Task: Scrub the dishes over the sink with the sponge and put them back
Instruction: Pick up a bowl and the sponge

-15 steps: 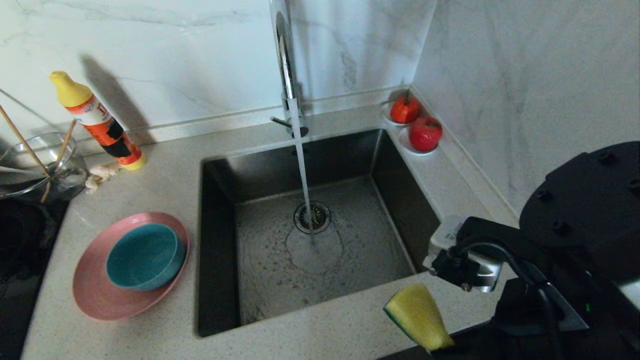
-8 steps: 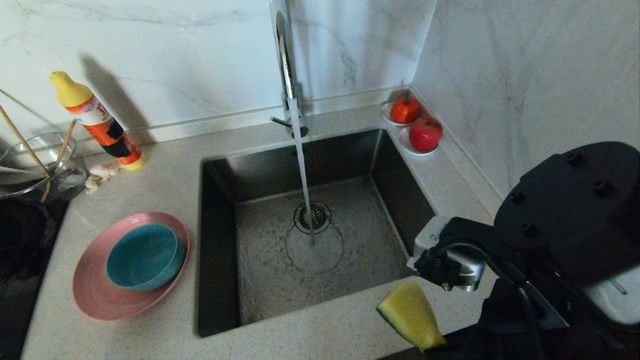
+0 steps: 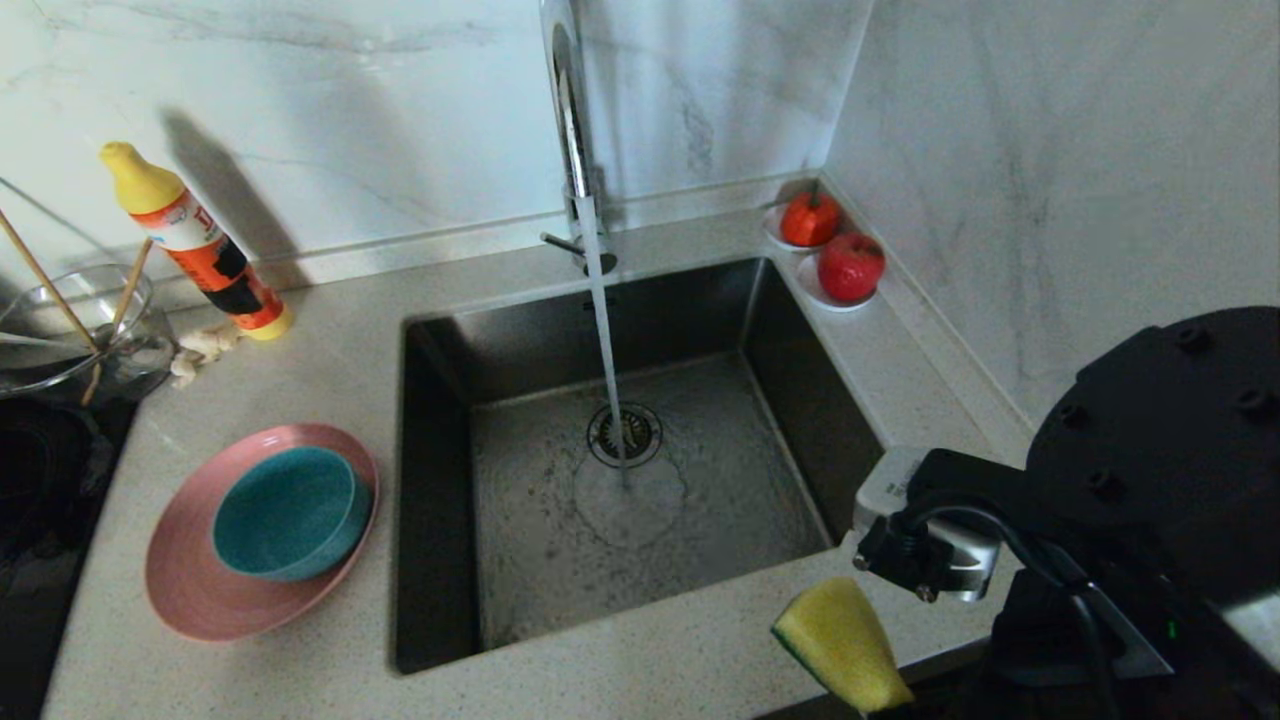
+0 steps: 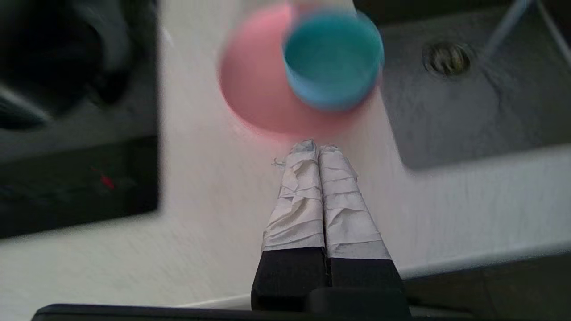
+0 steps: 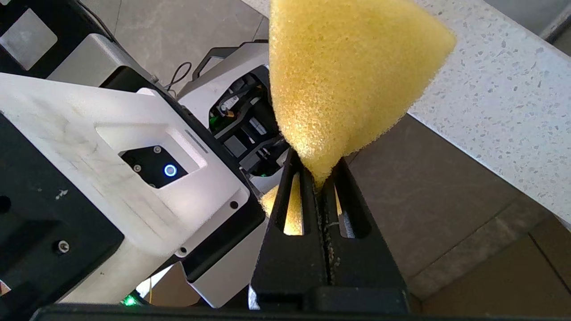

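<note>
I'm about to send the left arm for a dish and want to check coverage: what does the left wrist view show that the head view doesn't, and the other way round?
Only the left wrist view: the left gripper, fingers pressed shut, empty, above the counter short of the pink plate.

Only the head view: the right gripper's sponge at the sink's near right corner, the tap running, chopsticks in the glass bowl, detergent bottle, red fruit.

Both: plate, teal bowl on it, sink with drain.
</note>
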You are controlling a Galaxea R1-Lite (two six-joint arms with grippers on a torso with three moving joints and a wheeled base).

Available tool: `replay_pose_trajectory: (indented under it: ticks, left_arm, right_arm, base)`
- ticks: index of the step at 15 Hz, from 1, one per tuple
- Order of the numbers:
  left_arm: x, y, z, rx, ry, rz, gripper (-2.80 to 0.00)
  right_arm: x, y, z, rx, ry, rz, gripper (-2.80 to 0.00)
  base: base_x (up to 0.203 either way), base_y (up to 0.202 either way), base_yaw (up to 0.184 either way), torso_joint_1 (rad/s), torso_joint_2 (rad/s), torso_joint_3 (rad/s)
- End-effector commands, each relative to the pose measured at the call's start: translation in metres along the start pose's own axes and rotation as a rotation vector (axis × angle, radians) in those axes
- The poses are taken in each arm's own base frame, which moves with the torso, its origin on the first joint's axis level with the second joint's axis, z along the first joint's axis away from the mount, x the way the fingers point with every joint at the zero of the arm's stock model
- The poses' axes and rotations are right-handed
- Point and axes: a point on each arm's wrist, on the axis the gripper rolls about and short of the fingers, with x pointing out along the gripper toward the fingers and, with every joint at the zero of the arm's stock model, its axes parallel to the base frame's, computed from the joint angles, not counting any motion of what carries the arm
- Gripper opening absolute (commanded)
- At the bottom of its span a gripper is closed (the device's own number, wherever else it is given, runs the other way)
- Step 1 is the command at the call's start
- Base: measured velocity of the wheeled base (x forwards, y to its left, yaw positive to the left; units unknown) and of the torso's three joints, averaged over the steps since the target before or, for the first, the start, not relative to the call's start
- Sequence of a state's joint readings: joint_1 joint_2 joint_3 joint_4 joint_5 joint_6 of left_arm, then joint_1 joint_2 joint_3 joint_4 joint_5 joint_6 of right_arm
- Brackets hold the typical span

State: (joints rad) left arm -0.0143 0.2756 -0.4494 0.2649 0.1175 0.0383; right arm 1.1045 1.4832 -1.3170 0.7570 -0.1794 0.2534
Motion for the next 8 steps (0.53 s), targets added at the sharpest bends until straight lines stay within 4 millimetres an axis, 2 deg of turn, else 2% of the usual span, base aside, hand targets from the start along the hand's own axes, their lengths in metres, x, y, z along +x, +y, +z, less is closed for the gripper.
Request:
replay_pose_trajectory:
  ticks: [1, 3, 5, 8]
  left_arm:
    - [0.044, -0.003, 0.047, 0.02, 0.147, 0.035, -2.8]
    - [0.086, -0.005, 0.075, 0.044, 0.258, 0.094, -2.8]
    - [0.133, -0.008, 0.094, 0.07, 0.38, 0.149, -2.8]
    - [0.209, -0.011, 0.091, 0.09, 0.579, 0.213, -2.8]
  right_arm:
    - [0.001, -0.001, 0.0, 0.005, 0.005, -0.005, -2.8]
    - [0.003, 0.0, 0.001, 0.003, 0.01, -0.006, -2.8]
    - [0.006, 0.0, 0.002, 0.002, 0.015, -0.009, -2.8]
    - [0.009, 0.001, 0.003, 0.003, 0.025, -0.01, -2.8]
  base:
    - [0.0, 0.0, 0.0, 0.0, 0.0, 0.0]
    - [0.0, 0.0, 0.0, 0.0, 0.0, 0.0]
    - [0.0, 0.0, 0.0, 0.0, 0.0, 0.0]
    - [0.0, 0.0, 0.0, 0.0, 0.0, 0.0]
